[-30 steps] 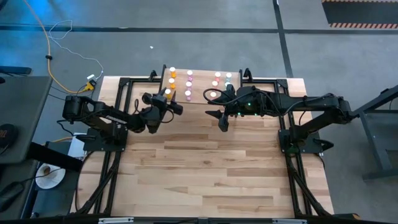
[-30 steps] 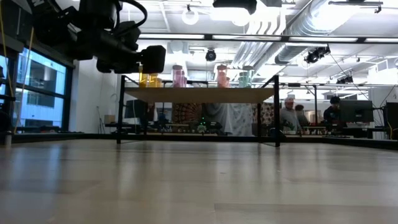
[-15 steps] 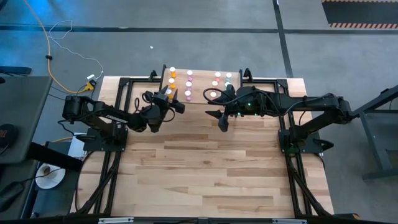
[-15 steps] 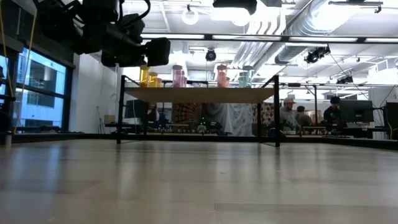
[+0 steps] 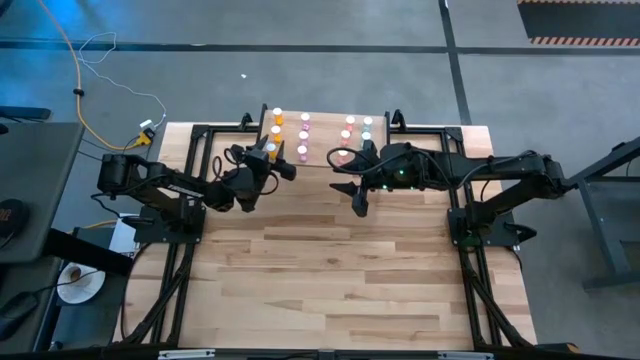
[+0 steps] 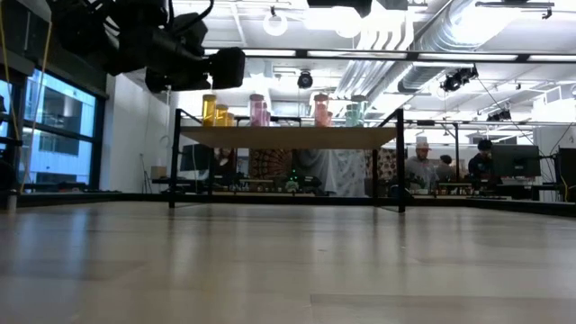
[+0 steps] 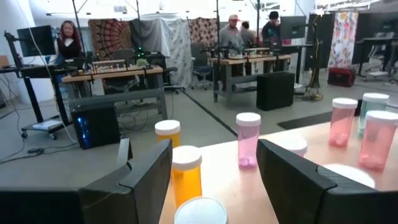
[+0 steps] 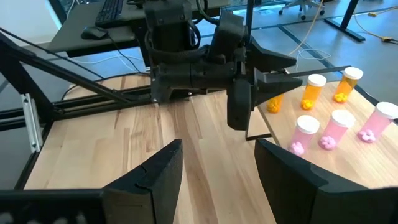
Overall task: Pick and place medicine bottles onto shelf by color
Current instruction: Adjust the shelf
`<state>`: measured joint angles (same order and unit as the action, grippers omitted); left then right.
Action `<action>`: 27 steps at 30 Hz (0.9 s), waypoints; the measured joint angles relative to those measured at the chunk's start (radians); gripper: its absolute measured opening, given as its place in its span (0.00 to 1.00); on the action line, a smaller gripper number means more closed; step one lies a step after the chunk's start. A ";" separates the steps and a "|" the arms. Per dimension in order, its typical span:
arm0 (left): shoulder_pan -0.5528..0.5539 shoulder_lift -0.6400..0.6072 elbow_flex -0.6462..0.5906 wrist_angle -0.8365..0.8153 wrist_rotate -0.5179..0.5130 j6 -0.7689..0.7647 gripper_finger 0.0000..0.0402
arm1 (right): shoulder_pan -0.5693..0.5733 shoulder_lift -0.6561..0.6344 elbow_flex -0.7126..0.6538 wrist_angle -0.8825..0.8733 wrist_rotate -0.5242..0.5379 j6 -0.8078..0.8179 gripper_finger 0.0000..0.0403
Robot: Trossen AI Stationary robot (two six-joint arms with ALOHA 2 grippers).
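Pale plank tabletop (image 5: 330, 270) fills the rig's frame, and the small raised light-wood shelf on thin black legs (image 5: 320, 160) stands at its far edge; everything else is placed against that shelf. On the shelf stand the tiny white-capped medicine bottles: orange ones (image 7: 186, 174) toward its left end, pink ones (image 7: 247, 140) in the middle, and pale teal ones (image 6: 356, 112) toward its right end, all upright in rows.

Left gripper (image 5: 272, 163) hovers at the shelf's left front corner, just above the tops of the orange bottles. Its two dark fingers (image 7: 144, 180) are spread wide, and an orange bottle stands below them, untouched by either finger.

Right gripper (image 5: 349, 190) hangs just in front of the shelf's right half, over bare table, its fingers (image 8: 160, 171) parted wide and holding nothing.

Beyond the table, people sit at desks in an open workshop.
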<state>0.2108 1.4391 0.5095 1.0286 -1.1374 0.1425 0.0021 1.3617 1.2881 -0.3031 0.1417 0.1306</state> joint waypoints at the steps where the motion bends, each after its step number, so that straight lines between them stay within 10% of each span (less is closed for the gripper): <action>1: 0.000 0.000 0.000 -0.004 0.000 0.000 0.56 | 0.000 0.000 0.000 0.000 0.000 0.000 0.48; 27: -0.073 -0.178 -0.001 0.092 0.024 0.335 0.56 | -0.025 -0.040 0.000 -0.098 0.229 -0.018 0.48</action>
<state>0.1382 1.2615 0.5087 1.1211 -1.1137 0.4771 -0.0227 1.3213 1.2881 -0.4011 0.3704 0.1130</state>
